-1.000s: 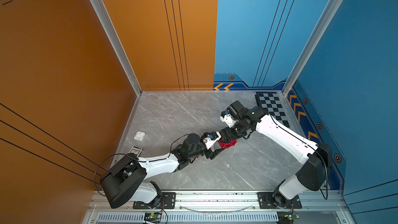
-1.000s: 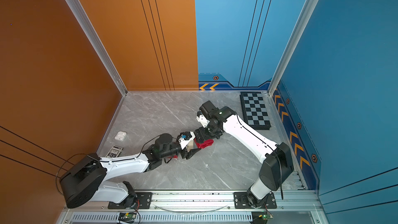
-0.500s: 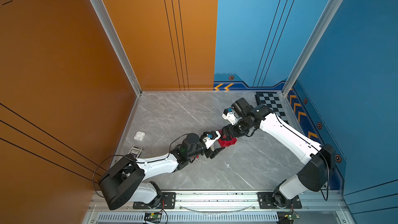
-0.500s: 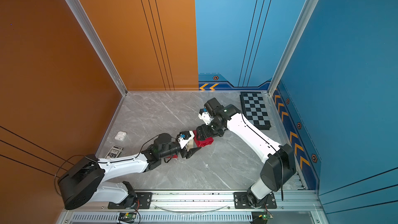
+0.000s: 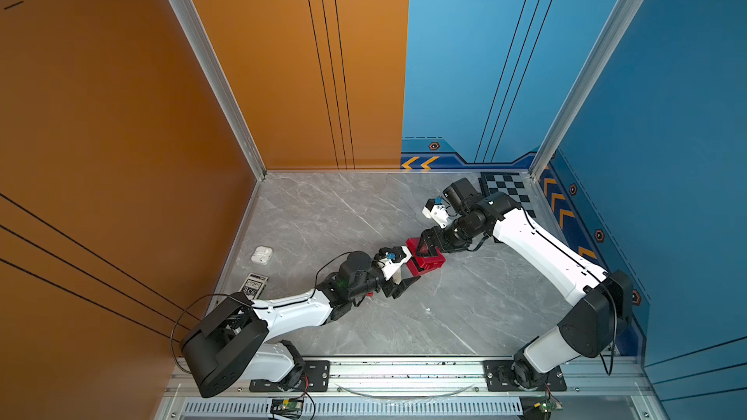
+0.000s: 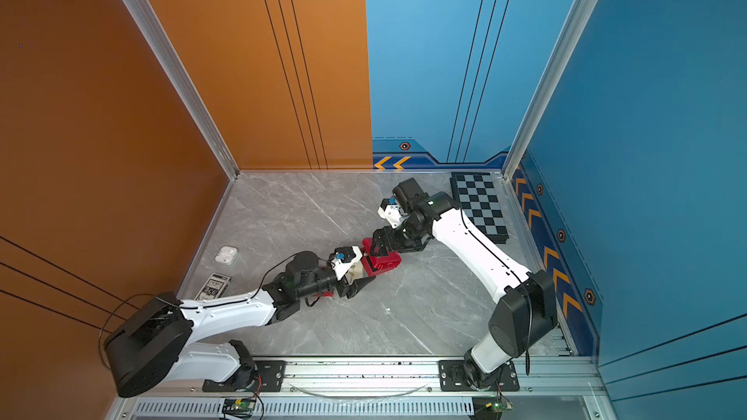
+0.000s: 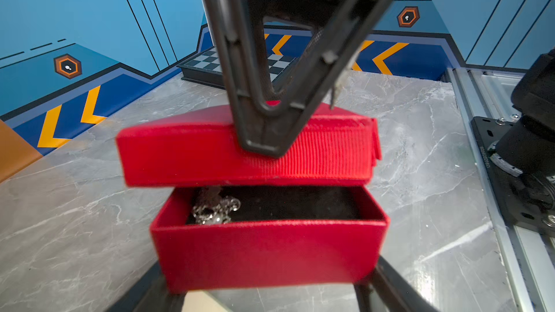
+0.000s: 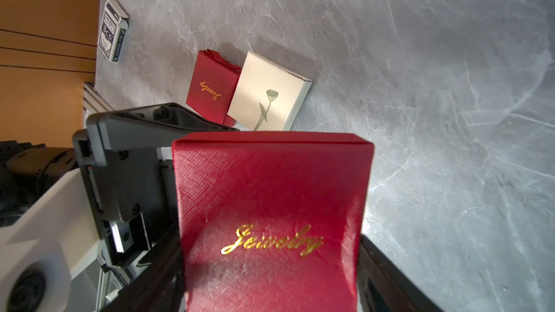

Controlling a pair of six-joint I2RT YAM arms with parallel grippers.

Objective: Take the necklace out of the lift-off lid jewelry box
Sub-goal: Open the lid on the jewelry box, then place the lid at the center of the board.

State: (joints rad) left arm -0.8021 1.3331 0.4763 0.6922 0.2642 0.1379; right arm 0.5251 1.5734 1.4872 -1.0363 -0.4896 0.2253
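Observation:
The red jewelry box (image 5: 428, 262) (image 6: 384, 262) sits mid-table between both arms. In the left wrist view its base (image 7: 264, 253) is held between my left gripper (image 7: 267, 291), whose fingers press its two sides. The red lid (image 7: 210, 151) hangs tilted just above the base, gripped by my right gripper (image 8: 270, 271) on either side of the gold "Jewelry" lettering. The silver necklace (image 7: 214, 208) lies bunched on the black lining at one end of the box. In both top views the left gripper (image 5: 404, 278) and right gripper (image 5: 428, 244) meet at the box.
A second red jewelry box (image 8: 210, 88) and a cream box with a flower print (image 8: 270, 91) lie beside the left arm. White earbud case (image 5: 261, 254) and card deck (image 5: 254, 284) sit near the orange wall. A chessboard (image 5: 509, 191) is at the back right.
The right wrist has shifted slightly toward the back right while holding the lid over the box. The left arm has stayed still on the base.

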